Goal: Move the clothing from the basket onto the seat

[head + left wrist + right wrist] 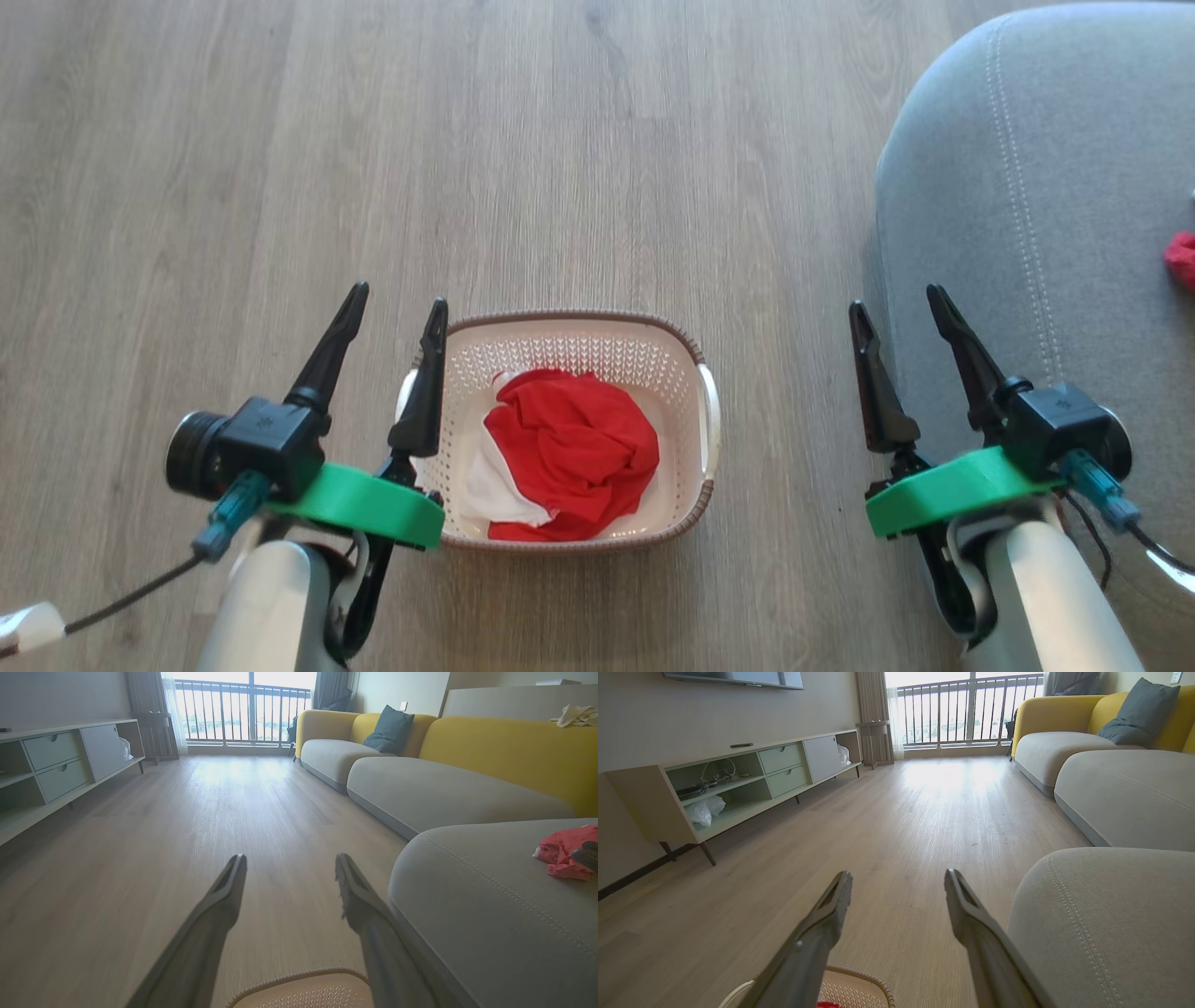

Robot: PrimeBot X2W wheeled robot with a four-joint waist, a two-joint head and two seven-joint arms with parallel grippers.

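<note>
The cream basket [579, 350] stands on the wood floor between my two arms, and crumpled red clothing with white trim [569, 448] lies inside it. My left gripper [397, 299] hovers open over the basket's left rim, its fingers empty. My right gripper [894, 299] is open and empty to the right of the basket, beside the grey seat [1027, 187]. A second red garment [1181, 259] lies on the seat. In the left wrist view my left gripper [290, 858] points along the floor above the basket rim [299, 980], with the seat [490, 905] and the red garment [563, 851] to its right.
A low cabinet [738, 784] with drawers and open shelves runs along the wall across from the sofa. More grey sofa sections with yellow backs [444, 788] continue towards a railed balcony window [243, 709]. Wood floor [924, 812] lies between them.
</note>
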